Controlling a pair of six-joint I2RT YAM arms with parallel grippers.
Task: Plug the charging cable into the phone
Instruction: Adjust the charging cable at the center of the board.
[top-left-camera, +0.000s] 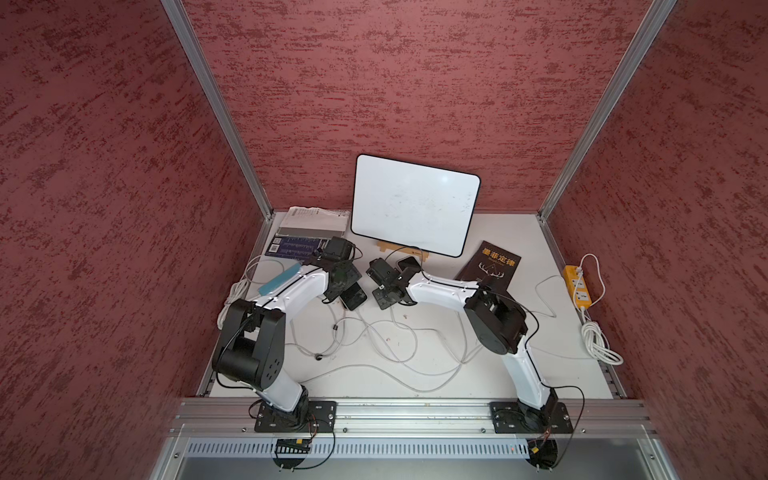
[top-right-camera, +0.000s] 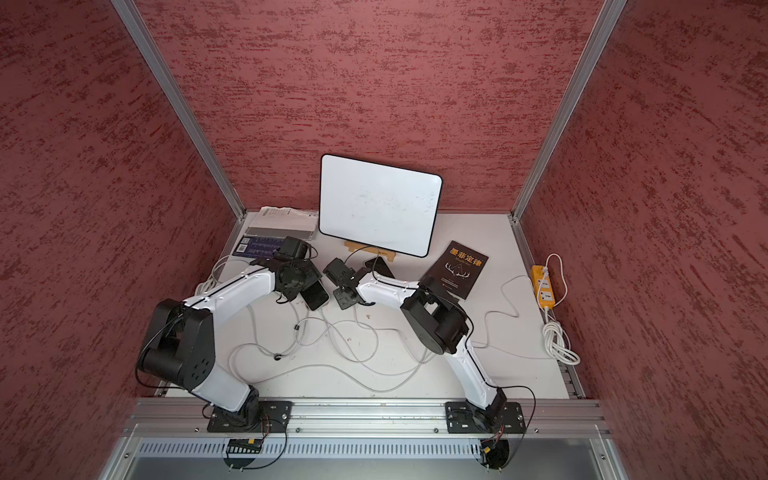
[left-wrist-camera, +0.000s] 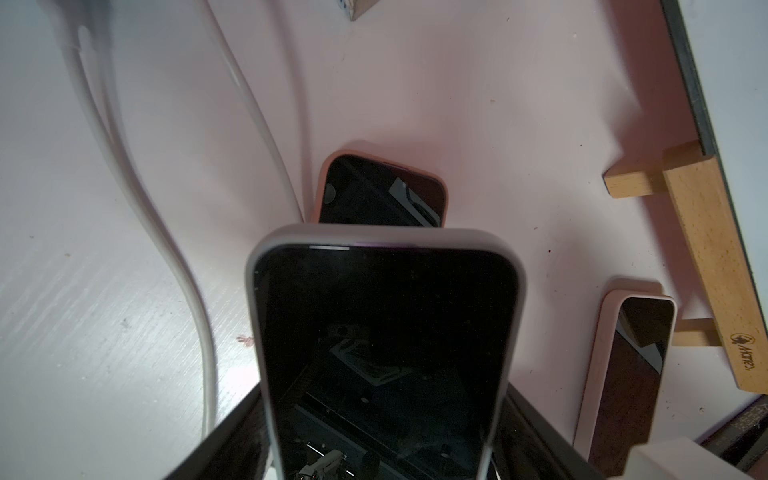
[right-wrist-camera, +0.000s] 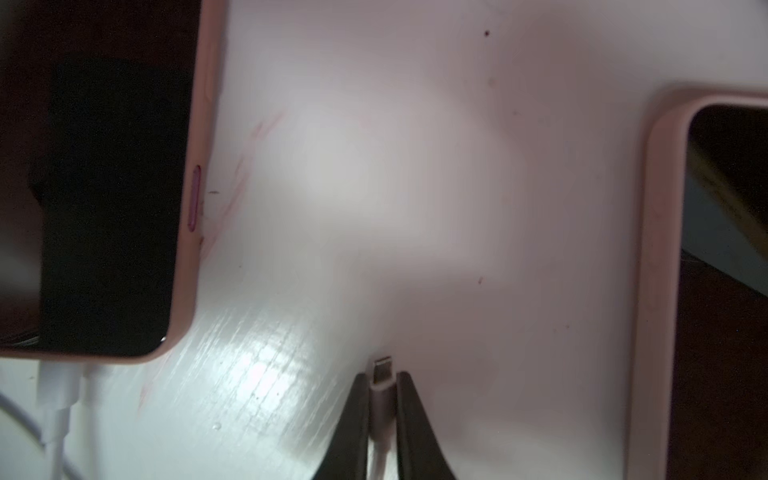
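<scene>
My left gripper (left-wrist-camera: 384, 415) grips a phone (left-wrist-camera: 384, 332) in a grey case by its long sides, dark screen facing the wrist camera. In both top views this phone (top-left-camera: 355, 296) (top-right-camera: 316, 297) sits low over the table under the left gripper (top-left-camera: 347, 286). My right gripper (right-wrist-camera: 382, 382) is shut on the white plug of the charging cable (right-wrist-camera: 381, 392), whose metal tip sticks out past the fingertips just above the table. In a top view the right gripper (top-left-camera: 384, 297) is a short way right of the held phone. The plug is not touching any phone.
Two more phones in pink cases (left-wrist-camera: 380, 191) (left-wrist-camera: 627, 374) lie nearby; one (right-wrist-camera: 104, 187) has white cables at its end. Loose white cables (top-left-camera: 390, 336) sprawl across the table. A whiteboard (top-left-camera: 415, 203), black book (top-left-camera: 492, 266), booklets (top-left-camera: 307, 232) and yellow power strip (top-left-camera: 577, 286) stand around.
</scene>
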